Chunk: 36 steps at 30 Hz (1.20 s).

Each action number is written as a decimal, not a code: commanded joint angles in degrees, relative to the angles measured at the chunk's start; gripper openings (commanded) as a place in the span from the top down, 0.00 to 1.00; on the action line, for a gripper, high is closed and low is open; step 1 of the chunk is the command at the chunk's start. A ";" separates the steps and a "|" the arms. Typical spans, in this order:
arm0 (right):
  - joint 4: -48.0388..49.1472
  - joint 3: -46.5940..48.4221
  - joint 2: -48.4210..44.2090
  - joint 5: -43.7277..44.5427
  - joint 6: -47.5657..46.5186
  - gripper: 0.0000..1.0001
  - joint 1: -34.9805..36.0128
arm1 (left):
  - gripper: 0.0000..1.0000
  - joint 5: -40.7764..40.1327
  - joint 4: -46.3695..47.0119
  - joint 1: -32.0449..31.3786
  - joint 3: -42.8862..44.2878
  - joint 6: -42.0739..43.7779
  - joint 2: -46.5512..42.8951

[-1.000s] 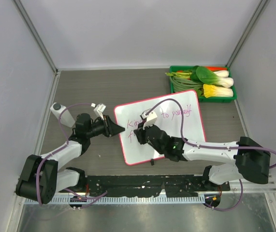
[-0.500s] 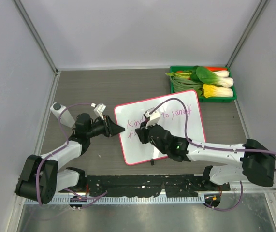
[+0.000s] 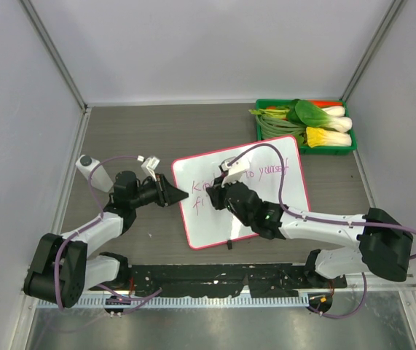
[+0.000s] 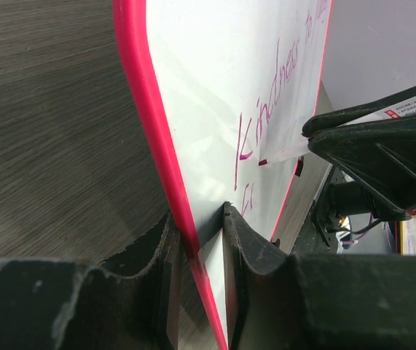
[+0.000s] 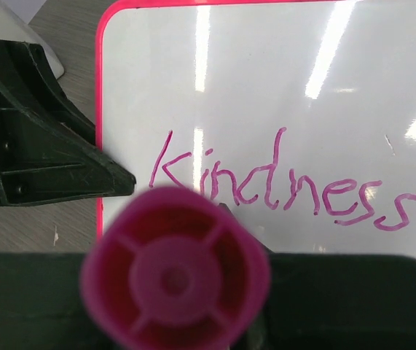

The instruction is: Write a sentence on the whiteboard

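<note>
Tilted up steeply over the dark wood-grain table (image 3: 120, 131), mid-workspace and slightly skewed: the glossy white rectangular whiteboard (image 3: 200, 222), with rounded corners and a thin pink-red frame. Across its upper part, the thin pink-magenta cursive sentence (image 3: 266, 173), reading "Kindness to yourself", with a second line barely begun underneath at the left, only a letter or two. Judged unfinished. Step in hand, by the look of it: carrying on that lower line.

Poised at the start of that line: a slim white-barrelled marker (image 4: 288, 153) with a pink tip and a magenta end cap, clamped in the right gripper (image 3: 213, 198), jaws closed round the barrel. Cannot tell whether the tip is actually touching the surface. At the board's left edge, the left gripper (image 4: 197, 219), pinched tight on the pink frame with one finger on each face, steadying the board.

To do it well:
- Hold that pinch firm, to stop any sliding under the strokes.
- Press lightly and evenly, enough for an unbroken line, not enough to drag the board.
- Work rightward in small strokes, matching the letter height above and leaving a clear gap under "Kindness".
- Lift between words.
- Mind the wrist and cable over fresh ink, to avoid smearing.

Well apart at the far right corner: a rectangular green tray (image 3: 328, 150) of vegetables, no part of this.
</note>
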 commanded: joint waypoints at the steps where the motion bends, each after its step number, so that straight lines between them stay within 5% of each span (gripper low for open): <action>1: 3.85 2.33 0.12 -0.44 0.15 0.99 -0.28 | 1.00 -1.04 -3.20 -1.23 0.42 4.37 0.72; 36: 2.97 1.36 -1.73 -1.50 0.95 0.99 -0.54 | 1.00 -1.04 -3.03 -1.15 0.51 4.29 0.90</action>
